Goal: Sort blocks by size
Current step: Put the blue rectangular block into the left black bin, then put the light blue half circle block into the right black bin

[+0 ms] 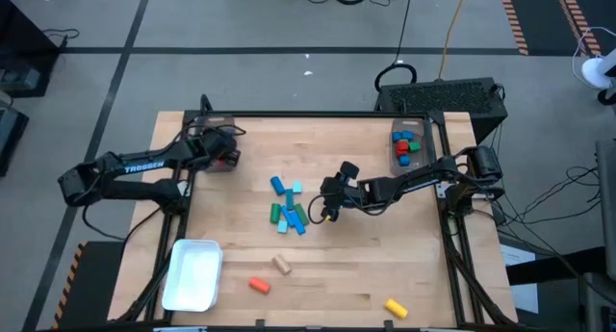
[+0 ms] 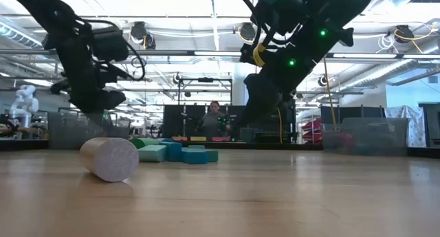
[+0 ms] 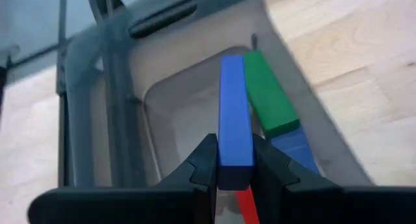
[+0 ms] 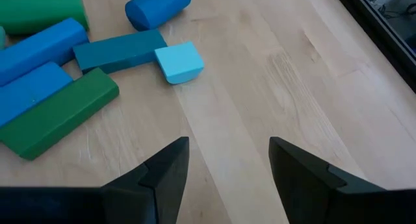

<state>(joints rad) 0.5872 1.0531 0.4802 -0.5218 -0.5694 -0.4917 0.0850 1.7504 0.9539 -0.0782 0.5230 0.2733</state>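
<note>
Between left fingers (image 3: 201, 169) (closed): blue bar (image 3: 234, 120).

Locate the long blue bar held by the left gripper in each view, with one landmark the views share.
High view: hidden under the left gripper over the clear bin at the table's far left corner.
Low view: not visible; the left arm blocks it.
Left wrist view: blue bar at centre, clamped between the fingers, above the bin.
Right wrist view: not in it.
Shared landmark: the clear bin.

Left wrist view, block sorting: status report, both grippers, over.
Left gripper shut on long blue bar, over clear bin holding a green bar. Right gripper open, empty, beside block pile. Nothing in the way.
</note>
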